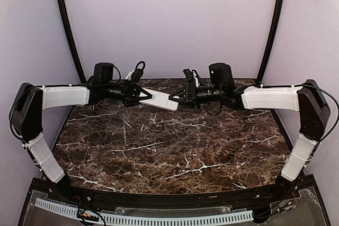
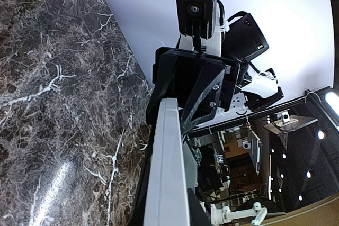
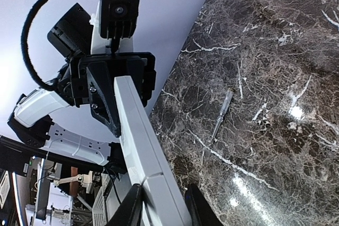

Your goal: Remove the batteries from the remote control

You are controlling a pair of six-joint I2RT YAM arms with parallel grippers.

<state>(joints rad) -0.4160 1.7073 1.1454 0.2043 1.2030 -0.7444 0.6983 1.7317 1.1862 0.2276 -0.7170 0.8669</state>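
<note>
The remote control (image 1: 161,100), a slim white bar, hangs in the air above the far side of the marble table (image 1: 169,146), held from both ends. My left gripper (image 1: 145,97) is shut on its left end. In the left wrist view the white bar (image 2: 167,173) runs out from between the dark fingers (image 2: 139,205). My right gripper (image 1: 176,100) grips the other end, and in the right wrist view its fingers (image 3: 128,207) press both sides of the remote control (image 3: 140,141), just below a seam across the body. The batteries are hidden.
A thin clear screwdriver-like tool (image 3: 222,112) lies flat on the marble below the left gripper. Curved black frame posts (image 1: 66,25) rise at the table's back corners. A white slotted strip (image 1: 159,218) runs along the near edge between the arm bases.
</note>
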